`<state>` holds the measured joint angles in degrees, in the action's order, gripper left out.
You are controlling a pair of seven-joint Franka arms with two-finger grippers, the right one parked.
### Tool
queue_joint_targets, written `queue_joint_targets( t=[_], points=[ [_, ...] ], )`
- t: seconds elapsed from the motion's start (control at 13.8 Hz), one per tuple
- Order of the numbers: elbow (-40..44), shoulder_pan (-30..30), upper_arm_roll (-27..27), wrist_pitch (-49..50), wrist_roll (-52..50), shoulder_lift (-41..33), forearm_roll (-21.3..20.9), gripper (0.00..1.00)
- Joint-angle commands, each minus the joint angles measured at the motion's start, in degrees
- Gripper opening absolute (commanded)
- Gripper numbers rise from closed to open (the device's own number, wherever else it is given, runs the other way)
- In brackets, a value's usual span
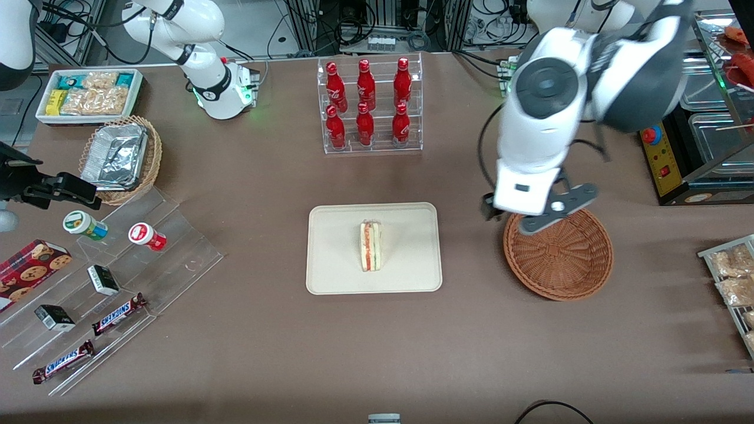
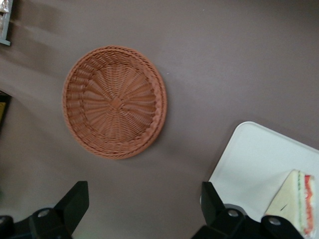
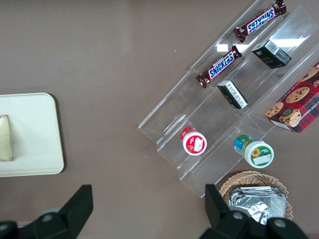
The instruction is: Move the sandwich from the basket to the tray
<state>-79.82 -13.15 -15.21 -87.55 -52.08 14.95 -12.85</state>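
Observation:
The sandwich, a white bread wedge with red and green filling, lies on the cream tray near its middle. The reddish-brown wicker basket stands beside the tray toward the working arm's end of the table, with nothing in it. My gripper hangs high over the bare table between tray and basket, a little farther from the front camera than the basket's centre. It is open and holds nothing.
A clear rack of red bottles stands farther from the front camera than the tray. A stepped acrylic shelf with snacks, a tan wicker basket with foil containers and a white bin of packets lie toward the parked arm's end.

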Motion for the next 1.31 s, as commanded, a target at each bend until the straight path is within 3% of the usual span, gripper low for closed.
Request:
queue_joint_targets(
  t=[0.0, 0.29, 0.51, 0.8, 1.23],
  points=[
    [-2.2, 6.2, -0.3, 2.7, 9.6, -4.8, 4.1, 0.99],
    [-3.5, 11.9, 1.2, 6.9, 25.1, -9.7, 8.8, 0.99],
    [-5.7, 11.2, 10.0, 8.6, 37.9, -13.2, 13.3, 0.99],
    [-11.0, 10.9, 16.2, 10.0, 54.3, -19.5, 13.6, 0.99],
    [-10.0, 10.3, 17.5, 10.3, 54.6, -19.2, 10.9, 0.99]
  ],
)
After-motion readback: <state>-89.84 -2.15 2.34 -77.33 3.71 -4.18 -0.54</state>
